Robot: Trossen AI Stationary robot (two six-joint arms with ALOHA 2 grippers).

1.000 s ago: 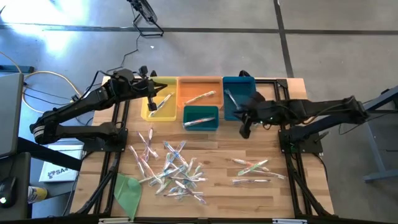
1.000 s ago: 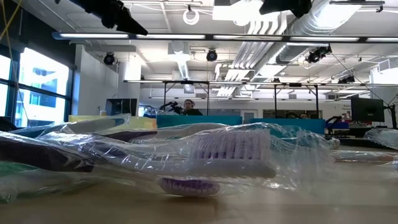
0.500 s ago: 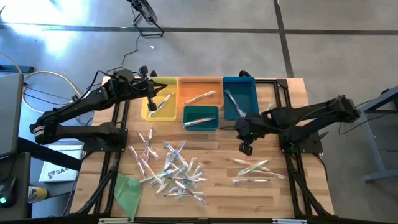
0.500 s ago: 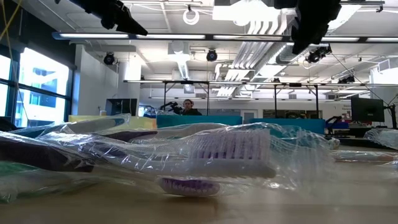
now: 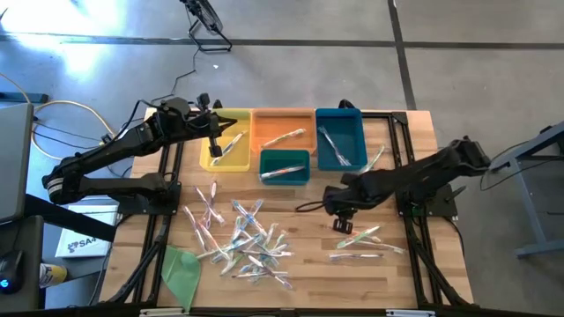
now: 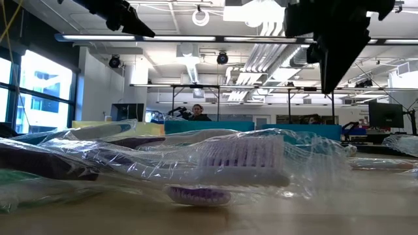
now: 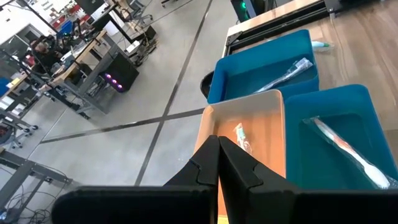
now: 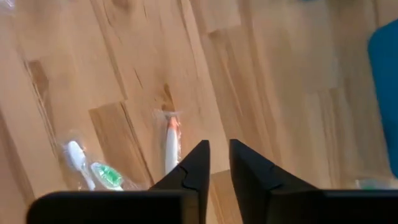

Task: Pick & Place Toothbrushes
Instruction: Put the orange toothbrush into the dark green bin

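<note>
Back from the blue bin (image 5: 340,136), the right gripper (image 5: 342,225) now hovers over the right-hand toothbrushes (image 5: 358,236) — fingers slightly parted, empty. Next it must descend and straddle one; left gripper (image 5: 214,150) waits clenched over the yellow bin (image 5: 236,161).

A bare strip of bench (image 5: 308,204) runs between the big toothbrush pile (image 5: 240,238) on the left and the small cluster (image 5: 359,241) on the right. The right tool (image 5: 343,225) hangs at the back of the cluster's left end. Four bins (image 5: 284,141) line the far edge, with the left tool (image 5: 214,148) over the yellow one.
</note>
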